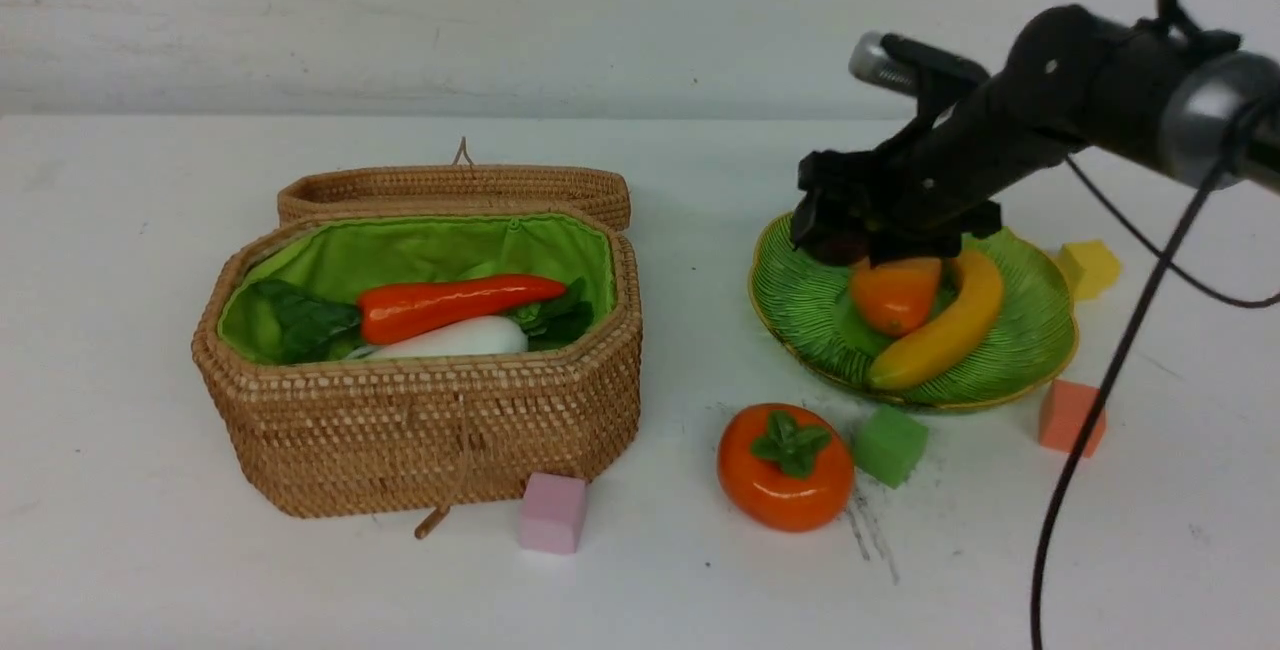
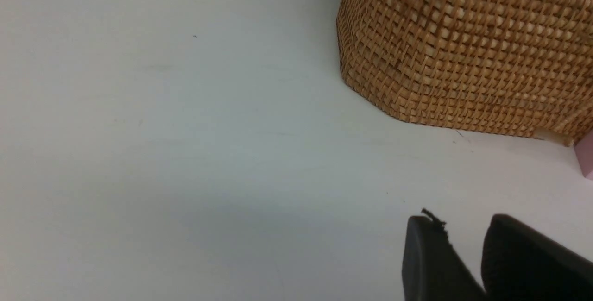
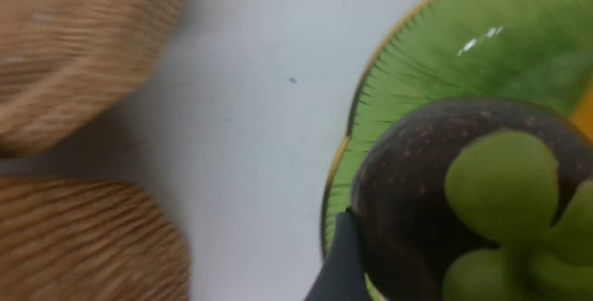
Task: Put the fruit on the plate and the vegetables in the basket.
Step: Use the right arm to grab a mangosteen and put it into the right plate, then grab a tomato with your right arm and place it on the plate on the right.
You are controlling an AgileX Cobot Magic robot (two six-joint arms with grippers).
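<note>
**A:** Where is the mangosteen (image 3: 407,176)?

**B:** Over the plate's (image 1: 800,300) rear left part, in the right gripper (image 1: 865,250). The wrist view shows one finger (image 3: 340,254) pressed against its purple side. The other is out of frame. I cannot tell if it touches the plate.

**A:** What lies on the plate?

**B:** The mango (image 1: 893,295) near the middle, and the banana (image 1: 945,325) against its right side, curving toward the front rim.

**A:** And off it?

**B:** The persimmon (image 1: 785,467) sits on the table (image 1: 640,590) just in front of the plate, toward the left. A green cube (image 1: 889,444) lies between it and the front rim. An orange cube (image 1: 1070,417) is near the plate's front right, a yellow cube (image 1: 1088,268) beside its right rim.

**A:** The basket (image 1: 420,430)?

**B:** Well left of the plate, lid (image 1: 455,190) open, holding a red vegetable (image 1: 455,305) and the radish (image 1: 465,338). A pink cube (image 1: 552,512) sits farther front-left of the plate than the persimmon.

**A:** The left gripper (image 2: 463,229)?

**B:** Beyond the basket from the plate, low over bare table. Its fingers (image 2: 426,254) are nearly together, with a slim gap and nothing between them.
</note>
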